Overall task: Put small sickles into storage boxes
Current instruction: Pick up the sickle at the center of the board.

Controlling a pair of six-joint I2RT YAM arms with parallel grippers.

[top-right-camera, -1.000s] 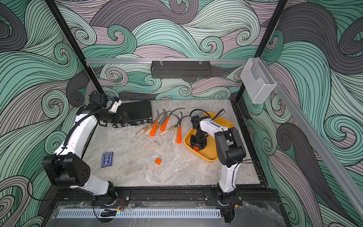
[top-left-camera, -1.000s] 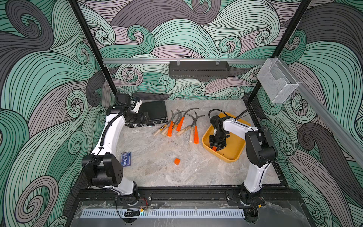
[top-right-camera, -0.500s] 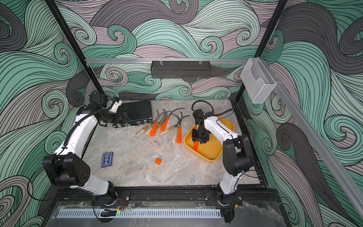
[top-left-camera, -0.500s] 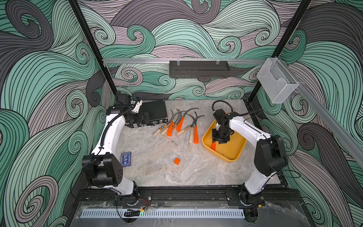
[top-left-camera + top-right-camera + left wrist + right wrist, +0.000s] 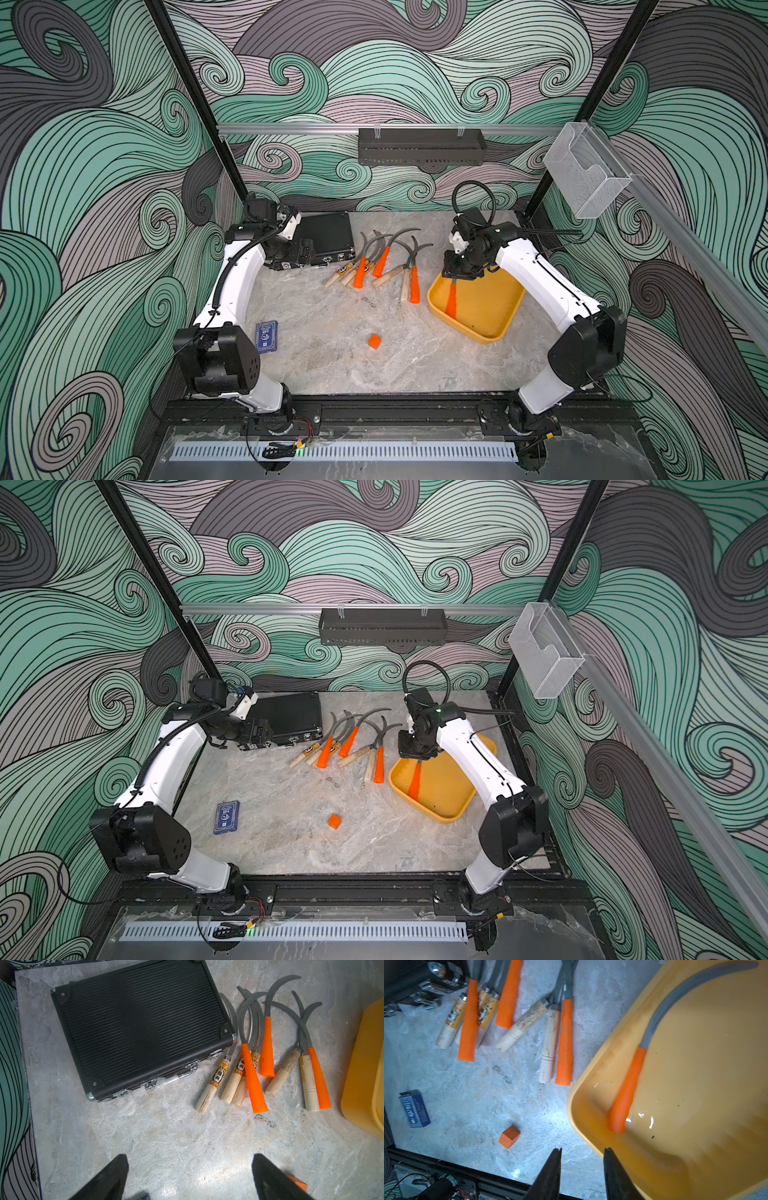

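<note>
Right gripper (image 5: pixel 582 1150): we see its fingers a narrow gap apart with nothing between them. It hangs over the tray's edge on the side toward the pile, clear of the sickle inside.
Left gripper (image 5: pixel 189 1156): spread wide and empty, above bare table (image 5: pixel 166 1136) beside the case.
Sickle (image 5: pixel 627 1091): an orange-handled one lies flat in the tray, its handle along the wall and its blade curving off across the floor.
Tray (image 5: pixel 706 1095): yellow, shallow, holding nothing else.
Other sickles (image 5: pixel 252 1078): on the table between case and tray. Their handles lie roughly parallel and their blades cross and overlap. Orange and pale wooden handles are mixed.
Handling: we judge them light and stiff, with a thin metal blade, a rigid handle and nothing to crush. The orange handles look smooth and tapered, so they may slide in the jaws. The wooden ones should give a better bite.
Where to hold: we would pinch across a handle near its middle, never on the blade, which is thin and curved and would twist. The orange one nearest the tray has one side free.
Risk: hooked blades may drag a neighbour along.
Case (image 5: pixel 141 1026): black, ribbed, closed, just beside the pile.
Cube (image 5: pixel 509 1137): orange, well apart from the pile.
Blue pack (image 5: pixel 415 1108): also well apart from the pile.
</note>
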